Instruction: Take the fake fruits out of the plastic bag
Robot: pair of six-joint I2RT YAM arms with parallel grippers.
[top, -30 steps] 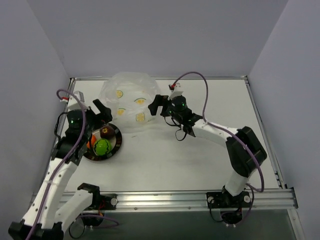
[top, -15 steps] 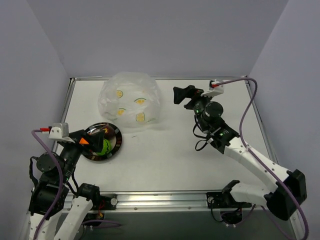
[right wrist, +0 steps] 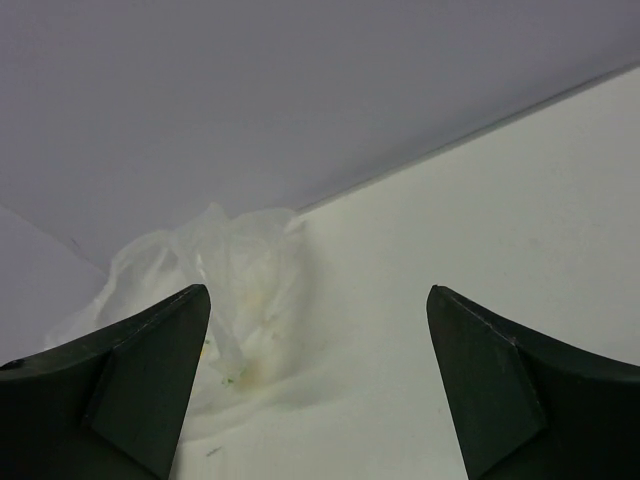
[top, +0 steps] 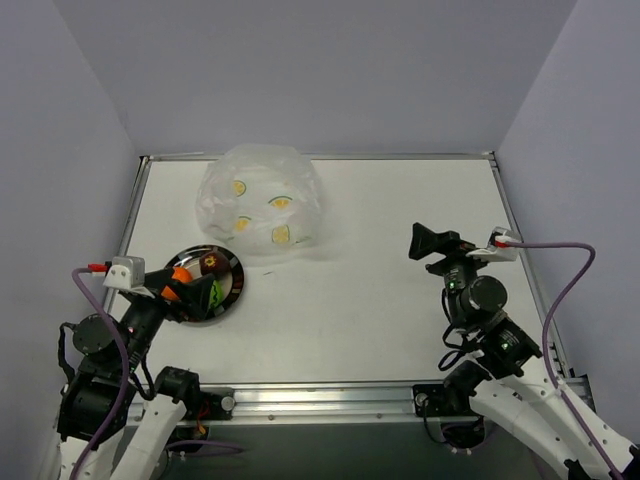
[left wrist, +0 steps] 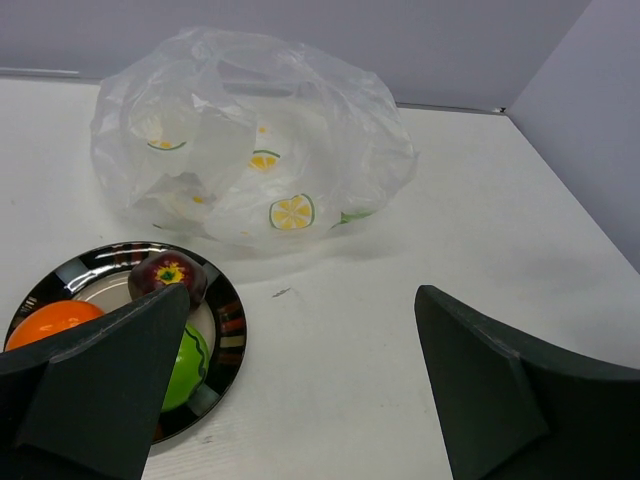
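The plastic bag [top: 262,205] lies crumpled at the back left, clear with lemon-slice prints; it also shows in the left wrist view [left wrist: 250,150] and, blurred, in the right wrist view [right wrist: 200,290]. The fake fruits sit on a round dark-rimmed plate [top: 234,283]: an orange one [left wrist: 55,322], a bright green one [left wrist: 188,365] and a dark brown one [left wrist: 168,275]. My left gripper [top: 185,288] [left wrist: 300,300] hovers open at the plate's near side, holding nothing. My right gripper [top: 425,242] [right wrist: 318,292] is open and empty, far right of the bag.
Grey walls close in the table [top: 380,300] on the left, back and right. A metal rail [top: 400,395] runs along the near edge by the arm bases. The purple cables [top: 560,290] loop beside each arm.
Both arms have drawn back toward the near edge. The right gripper has left the bag's right side and swung right. The left gripper has pulled back to the plate's near side.
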